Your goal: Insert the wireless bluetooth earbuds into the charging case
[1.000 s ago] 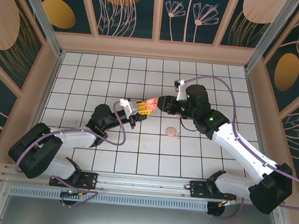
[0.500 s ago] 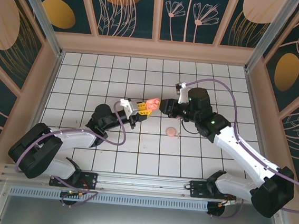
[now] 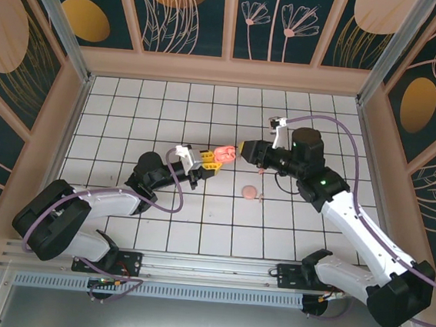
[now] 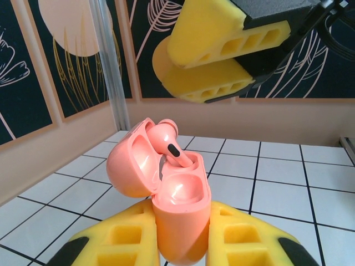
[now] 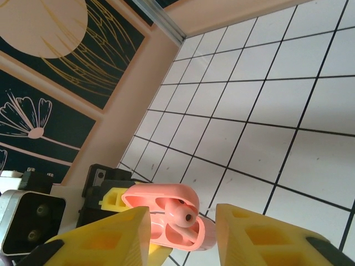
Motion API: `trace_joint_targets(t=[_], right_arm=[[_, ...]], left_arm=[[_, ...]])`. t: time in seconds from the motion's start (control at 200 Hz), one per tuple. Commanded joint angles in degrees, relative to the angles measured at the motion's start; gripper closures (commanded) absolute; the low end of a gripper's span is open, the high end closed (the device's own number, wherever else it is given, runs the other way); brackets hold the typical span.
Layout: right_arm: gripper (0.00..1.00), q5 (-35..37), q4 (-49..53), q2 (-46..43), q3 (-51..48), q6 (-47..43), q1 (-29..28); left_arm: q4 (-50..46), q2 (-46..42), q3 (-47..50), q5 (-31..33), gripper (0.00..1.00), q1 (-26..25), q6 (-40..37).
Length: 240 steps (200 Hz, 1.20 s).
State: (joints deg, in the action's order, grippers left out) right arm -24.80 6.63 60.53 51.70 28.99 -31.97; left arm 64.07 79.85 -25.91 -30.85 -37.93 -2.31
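Note:
My left gripper [image 3: 212, 159] is shut on the salmon charging case [image 3: 223, 152], holding it above the tiles with its lid open. In the left wrist view the case [image 4: 180, 208] stands upright between my yellow fingers [image 4: 111, 238]. One pale pink earbud [image 4: 168, 141] sits in its far socket; the near socket is bare. My right gripper [image 3: 243, 148] hovers just right of the case, open, with nothing between its fingers. From the right wrist, the earbud [image 5: 183, 215] shows in the case [image 5: 161, 198] beyond the gap of my right gripper [image 5: 183, 235]. Another tiny earbud [image 3: 262, 198] lies on the floor.
A pale pink round disc [image 3: 250, 192] lies on the white tiles below the two grippers, beside the loose earbud. Peach walls [image 3: 227, 72] enclose the tiled floor on three sides. Open tiles stretch behind and to both sides.
My right gripper has backed off to the right, away from the case. The earbud stays in the case. The left arm has held still.

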Motion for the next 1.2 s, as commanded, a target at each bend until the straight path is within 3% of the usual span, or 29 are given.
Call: trace_joint_targets(t=[0.0,0.095,0.28,0.841,1.196], right_arm=[[0.58,-1.1,0.57,1.97,2.22,-0.88,-0.28],[0.52,-0.87,1.12,3.42,2.95,-1.37,-0.8],[0.51,-0.89,1.36,5.17,4.12,-2.09,-1.47],[0.53,-1.07,2.07,6.5,4.02,-2.89,-2.71],[0.61,-0.43,3.12,6.74,3.6,-3.19,-2.84]], left_arm=[[2.64,-1.02,-1.37,-1.21,0.88,-0.3,-0.34],[2.55,-1.17,-1.33,-1.01,0.88,-0.28,-0.46],[2.55,-1.13,-1.33,-1.02,0.88,-0.23,-0.56],[2.72,-0.8,-1.6,-1.12,0.88,-0.38,-0.49],[2.73,-1.25,-1.6,-0.9,0.88,-0.34,-0.49]])
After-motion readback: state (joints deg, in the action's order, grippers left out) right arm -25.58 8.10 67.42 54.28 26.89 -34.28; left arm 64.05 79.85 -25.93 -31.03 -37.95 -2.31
